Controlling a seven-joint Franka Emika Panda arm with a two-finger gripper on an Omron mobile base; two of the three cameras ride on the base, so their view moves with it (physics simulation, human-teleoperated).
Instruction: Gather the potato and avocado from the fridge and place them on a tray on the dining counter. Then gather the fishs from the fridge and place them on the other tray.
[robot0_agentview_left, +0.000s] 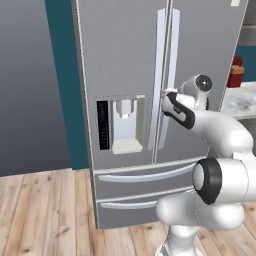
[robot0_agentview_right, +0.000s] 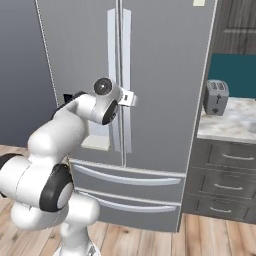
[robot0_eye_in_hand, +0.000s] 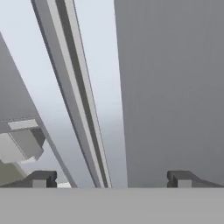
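Left base view: reaching toward the closed fridge (robot0_agentview_left: 125, 100), claw (robot0_agentview_left: 167, 95) nearing the door handles (robot0_agentview_left: 165, 80). Right base view: hovering at the same handles, toaster (robot0_agentview_right: 216, 97) sitting on the counter (robot0_agentview_right: 232, 125) nearby. Hand view: fingertips (robot0_eye_in_hand: 43, 179) standing wide apart, straddling the right handle, gripping nothing.

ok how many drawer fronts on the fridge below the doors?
2. Upper drawer sits right under the fridge doors; lower drawer is beneath it, near the floor. The arm covers their right ends in the left base view; the right base view shows both too.
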